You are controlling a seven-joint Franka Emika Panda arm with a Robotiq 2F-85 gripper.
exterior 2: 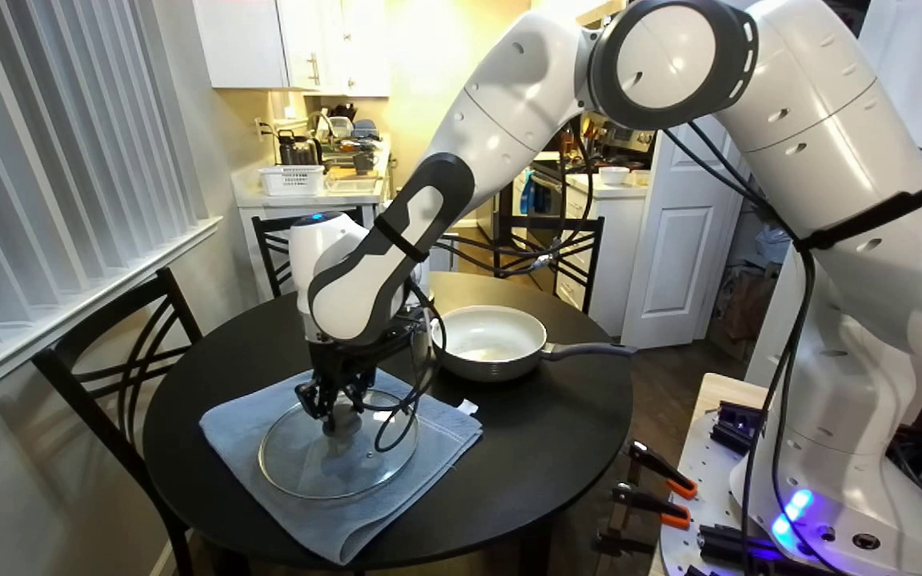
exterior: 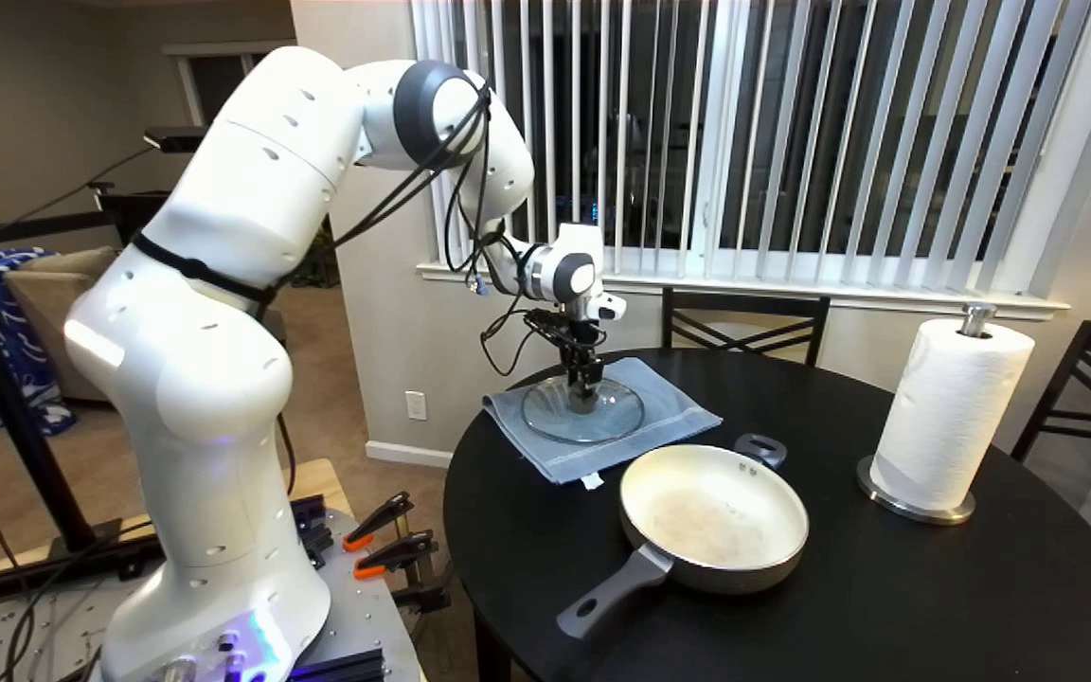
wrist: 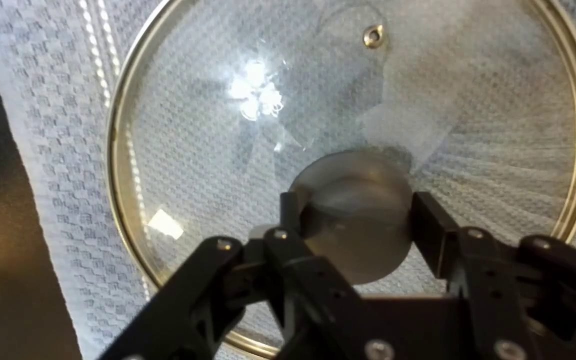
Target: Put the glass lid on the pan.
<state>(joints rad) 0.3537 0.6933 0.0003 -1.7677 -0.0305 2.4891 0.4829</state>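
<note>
Our gripper (wrist: pixel 355 202) is clamping the glass lid (exterior 2: pixel 349 468) by its knob (wrist: pixel 358 250)
The lid's lying on cloth (exterior: pixel 669 407), near the pan (exterior: pixel 716 507).

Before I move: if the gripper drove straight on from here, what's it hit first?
Likely the lid: the gripper points down at it, fingers either side of the knob. Cloth lies beneath. Can't read fingertip clearance to the glass.

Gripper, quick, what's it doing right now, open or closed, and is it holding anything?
Gripper: closed on the knob of the glass lid.
</note>
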